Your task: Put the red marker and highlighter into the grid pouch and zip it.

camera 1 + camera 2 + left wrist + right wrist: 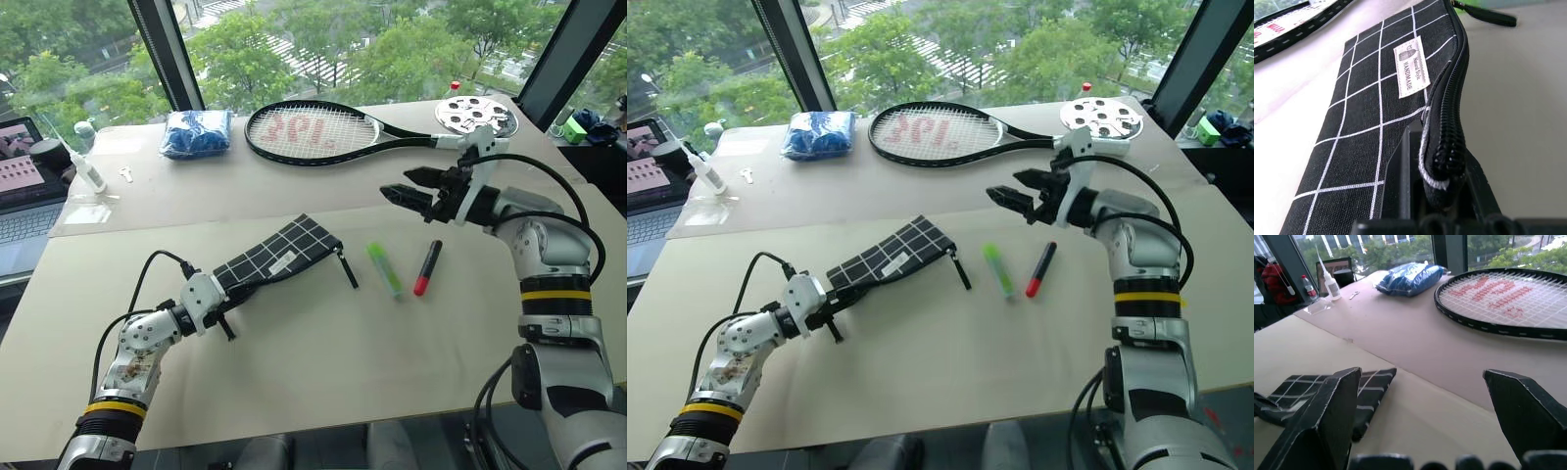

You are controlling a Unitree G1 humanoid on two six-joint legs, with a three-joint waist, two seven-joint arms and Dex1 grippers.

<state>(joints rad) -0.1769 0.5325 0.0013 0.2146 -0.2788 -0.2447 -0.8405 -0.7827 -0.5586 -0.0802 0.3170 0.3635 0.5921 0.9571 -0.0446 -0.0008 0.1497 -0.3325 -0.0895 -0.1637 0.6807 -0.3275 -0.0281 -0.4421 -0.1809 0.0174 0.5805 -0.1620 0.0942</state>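
Grid pouch (277, 256) end clamped in left gripper (219, 300); gripped corner hidden by fingers. Right gripper (404, 189) spread wide, empty, raised beyond highlighter (384, 268) and red marker (427, 267).

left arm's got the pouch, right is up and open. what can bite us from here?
1. The left pincer pinches only one end of the grid pouch; the far end, with the pull cord, rests on the table, and the mouth looks closed, so insertion may jam.
2. The highlighter and red marker lie close together; the open right pincer, hovering above, could knock one while picking the other.
3. Both pens are round and may roll.
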